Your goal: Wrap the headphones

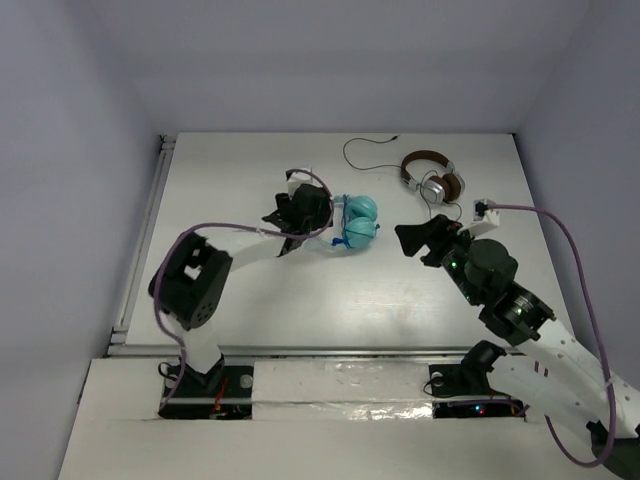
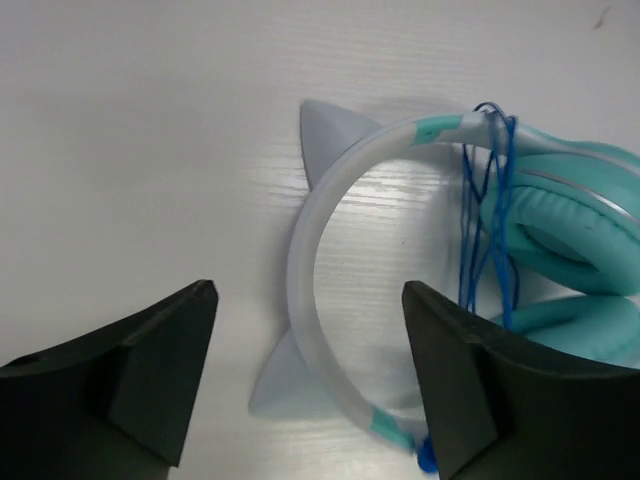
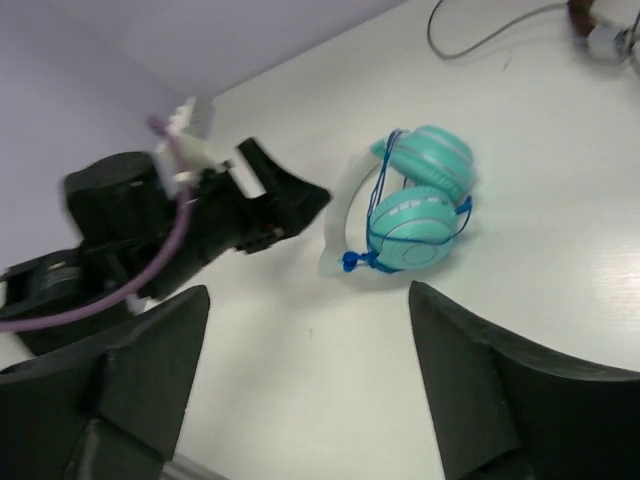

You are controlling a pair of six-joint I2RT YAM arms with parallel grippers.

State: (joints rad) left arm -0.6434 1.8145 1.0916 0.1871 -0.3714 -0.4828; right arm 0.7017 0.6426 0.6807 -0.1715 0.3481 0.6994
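The teal headphones [image 1: 358, 222] lie on the white table with both earcups together and the thin blue cable [image 2: 490, 215] wound round them. The pale headband [image 2: 315, 270] with two cat-ear tabs points toward my left gripper [image 1: 322, 215]. That gripper is open and empty, its jaws standing either side of the headband without touching it. My right gripper [image 1: 412, 240] is open and empty, to the right of the headphones [image 3: 420, 200]. The cable's blue plug [image 3: 350, 261] rests by the headband.
Brown-and-silver headphones [image 1: 432, 176] with a black cable [image 1: 365, 160] lie at the back right. A rail [image 1: 140, 240] runs along the table's left edge. The left arm's black wrist [image 3: 190, 230] and purple cable fill the left of the right wrist view.
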